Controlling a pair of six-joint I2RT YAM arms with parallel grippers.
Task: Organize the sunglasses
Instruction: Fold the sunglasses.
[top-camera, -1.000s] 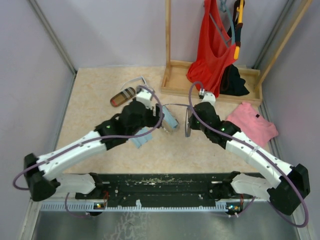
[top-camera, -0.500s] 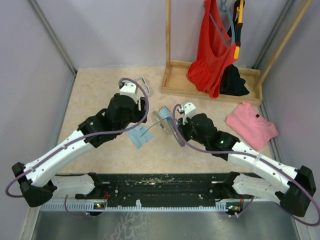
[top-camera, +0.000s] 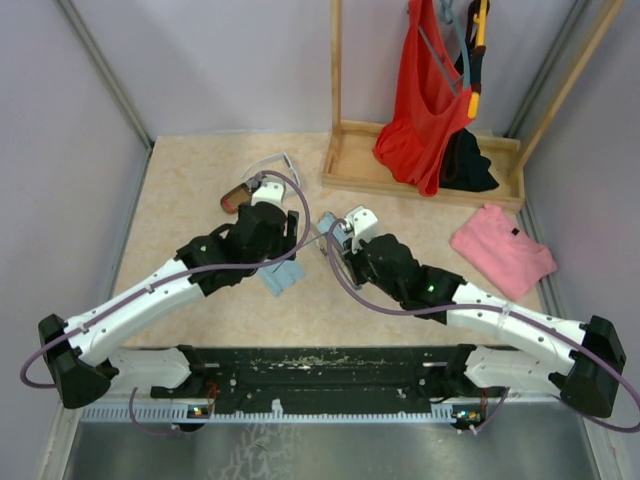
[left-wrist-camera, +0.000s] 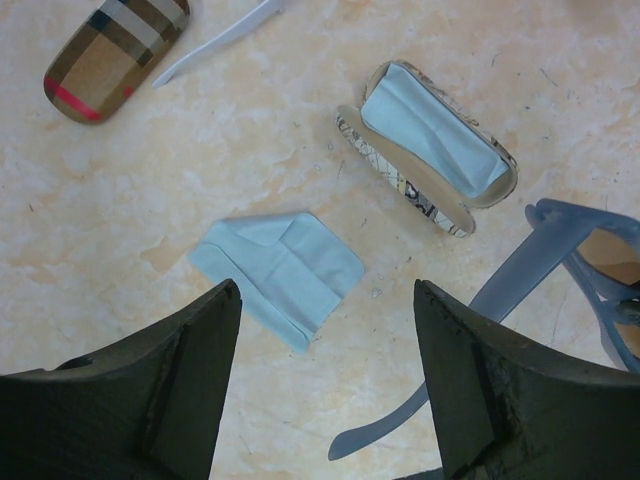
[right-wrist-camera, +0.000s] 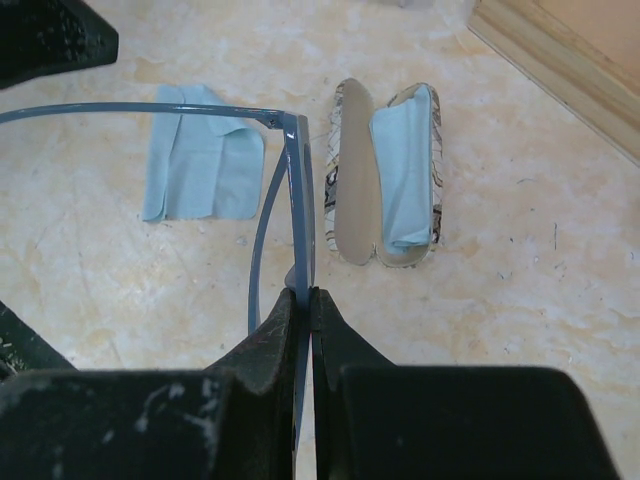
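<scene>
Blue-framed sunglasses (right-wrist-camera: 299, 200) pinched in right tool (right-wrist-camera: 303, 300), frame centre; left tool (left-wrist-camera: 325, 300) spread, above folded cloth (left-wrist-camera: 275, 275) on worktop (left-wrist-camera: 150, 200).

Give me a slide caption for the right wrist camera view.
Right gripper shut on the sunglasses, beside the open case holding a blue cloth.
</scene>
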